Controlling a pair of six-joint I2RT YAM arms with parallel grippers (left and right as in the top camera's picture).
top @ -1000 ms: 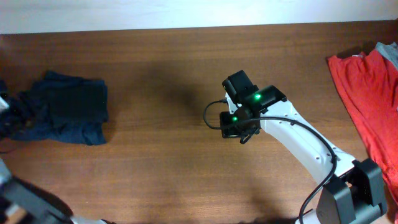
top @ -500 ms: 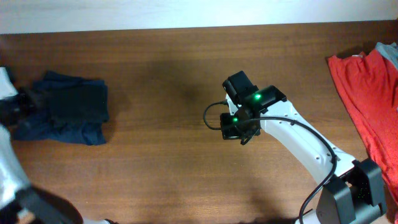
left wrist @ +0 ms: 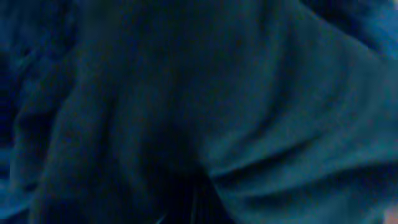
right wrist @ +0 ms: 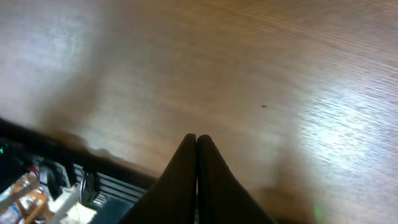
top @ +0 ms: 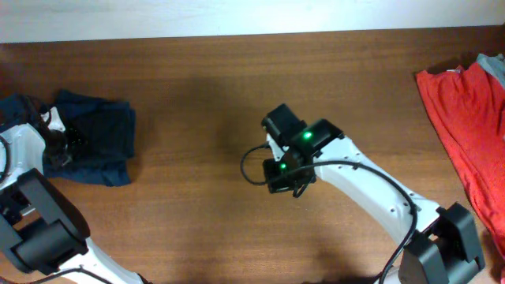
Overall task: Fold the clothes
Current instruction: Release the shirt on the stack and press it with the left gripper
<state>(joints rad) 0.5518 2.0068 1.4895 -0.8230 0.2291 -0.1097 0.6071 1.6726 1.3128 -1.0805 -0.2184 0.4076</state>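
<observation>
Dark, bluish garment [top: 106,126] lies crumpled in soft folds, the left claw [top: 67,138] clenched on its edge. The right claw [right wrist: 197,155] is clenched, empty.

In the right wrist picture the wooden table [right wrist: 186,56] looks blurry. White shine sits to the right of the right pincer [right wrist: 197,138], and the wood to its left is dim. The pincer itself is a dark, fuzzy shape. From above, we see bright, even light and sharp edges, with one soft shadow on the wood beside that pincer. Our left wrist picture is very dark and out of focus; we only make out blue cloth [left wrist: 261,124].
</observation>
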